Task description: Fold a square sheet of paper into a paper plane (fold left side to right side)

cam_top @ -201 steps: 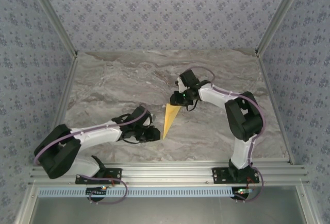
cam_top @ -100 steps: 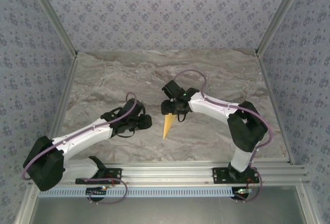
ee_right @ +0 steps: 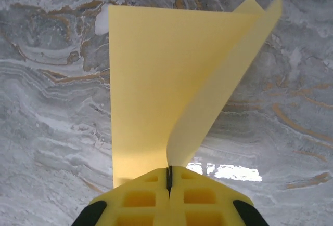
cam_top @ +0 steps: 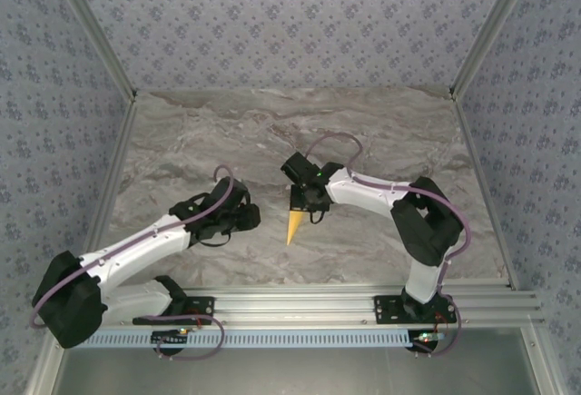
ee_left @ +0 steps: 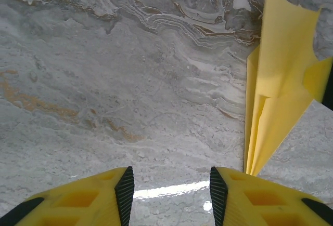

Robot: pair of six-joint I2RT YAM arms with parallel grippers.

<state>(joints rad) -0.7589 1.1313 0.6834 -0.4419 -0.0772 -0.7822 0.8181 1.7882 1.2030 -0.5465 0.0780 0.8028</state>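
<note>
Your right jaws pinched the paper plane (ee_right: 151, 80) tight; your left jaws stood apart, empty, over the counter (ee_left: 104, 80).

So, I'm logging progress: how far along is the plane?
Done so far: the paper plane is partly folded into a narrow creased dart. In hand: the right gripper is shut on one raised flap. Left: laying that flap flat; the left gripper hangs open beside it.

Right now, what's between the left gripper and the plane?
Bare table between left gripper and plane; the left wrist and top views both show it.
</note>
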